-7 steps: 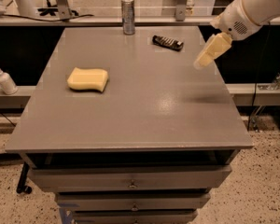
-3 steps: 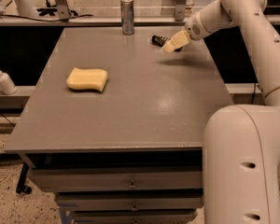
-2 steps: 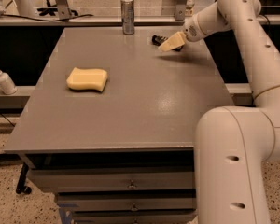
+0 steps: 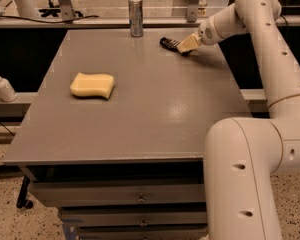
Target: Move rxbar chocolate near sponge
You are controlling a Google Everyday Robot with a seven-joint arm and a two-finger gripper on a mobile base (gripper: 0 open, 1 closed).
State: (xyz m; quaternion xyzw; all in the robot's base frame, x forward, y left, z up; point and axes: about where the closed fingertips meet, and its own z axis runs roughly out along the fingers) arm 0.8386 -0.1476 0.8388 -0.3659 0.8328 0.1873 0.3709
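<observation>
The grey bench (image 4: 155,114) fills most of the scene, and the cream arm (image 4: 285,64) rises at its near right corner and bends back over the far right side. The sponge (image 4: 92,85) lies left of centre, well apart from the silver can (image 4: 136,17) standing at the far edge. The rxbar chocolate (image 4: 169,43) lies flat near the can's right, with the claw (image 4: 187,44) at its right end; whether it grips cannot be told
</observation>
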